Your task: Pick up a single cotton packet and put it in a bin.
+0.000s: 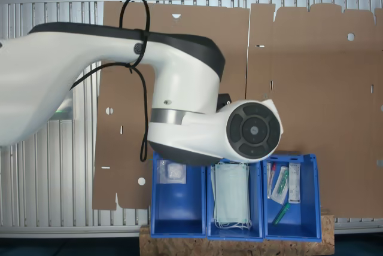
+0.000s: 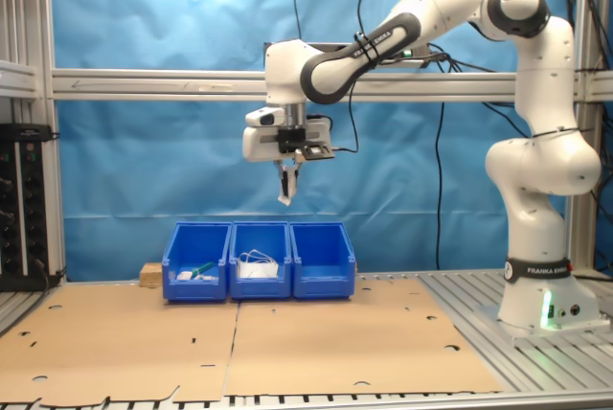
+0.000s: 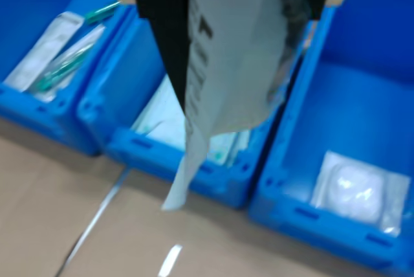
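My gripper [image 2: 285, 178] hangs high in the air, shut on the cotton packet [image 2: 285, 193], a crinkly white packet with grey print dangling from the fingertips. In the wrist view the cotton packet [image 3: 223, 76] hangs between the black fingers [image 3: 162, 31] of the gripper [image 3: 239, 5]. Far below stand three blue bins in a row. The bin [image 2: 323, 261] at the second exterior view's right end holds a clear packet with a white pad [image 3: 359, 189]. The same bin [image 1: 170, 211] and bin [image 3: 349, 102] appear in the other views. The packet hangs roughly over the edge between this bin and the middle one.
The middle bin [image 2: 261, 261] holds pale green face masks [image 1: 231, 193]. The third bin [image 2: 196, 261] holds long thin packets [image 1: 286, 184]. Brown cardboard sheets [image 2: 287, 338] cover the table before the bins. The arm's base [image 2: 536, 295] stands at the second exterior view's right.
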`<state>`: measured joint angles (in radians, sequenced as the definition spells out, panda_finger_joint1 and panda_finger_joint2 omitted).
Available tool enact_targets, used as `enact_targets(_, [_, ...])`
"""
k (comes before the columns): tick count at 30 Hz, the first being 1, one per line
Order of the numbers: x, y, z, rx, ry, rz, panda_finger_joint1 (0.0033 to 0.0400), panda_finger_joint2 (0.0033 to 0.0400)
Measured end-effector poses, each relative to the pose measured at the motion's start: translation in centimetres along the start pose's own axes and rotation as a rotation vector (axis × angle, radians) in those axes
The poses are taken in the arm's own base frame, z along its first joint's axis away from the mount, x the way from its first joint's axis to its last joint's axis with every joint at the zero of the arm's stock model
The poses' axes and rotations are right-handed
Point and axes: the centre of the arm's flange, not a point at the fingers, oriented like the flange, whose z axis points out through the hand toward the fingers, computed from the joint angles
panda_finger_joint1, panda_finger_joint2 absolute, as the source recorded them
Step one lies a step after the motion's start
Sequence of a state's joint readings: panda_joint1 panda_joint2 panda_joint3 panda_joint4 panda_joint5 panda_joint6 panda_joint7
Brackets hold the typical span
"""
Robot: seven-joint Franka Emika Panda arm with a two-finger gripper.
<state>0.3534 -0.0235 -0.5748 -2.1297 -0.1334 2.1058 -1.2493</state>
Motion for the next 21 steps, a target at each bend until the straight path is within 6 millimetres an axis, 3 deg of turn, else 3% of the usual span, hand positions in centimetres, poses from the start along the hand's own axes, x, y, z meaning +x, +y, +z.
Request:
enact_targets(10, [-9.1,-0.2,2.6,0.032,-0.077,0.095,0.0063,0.0063])
enact_targets(11, [-10.8,-0.4,3.2,0.04,-0.088,0.116,0.0063,0.0063])
enact_targets(21, [-16.6,-1.2,5.4,0.071,-0.14,0.185,0.0063,0.0063])
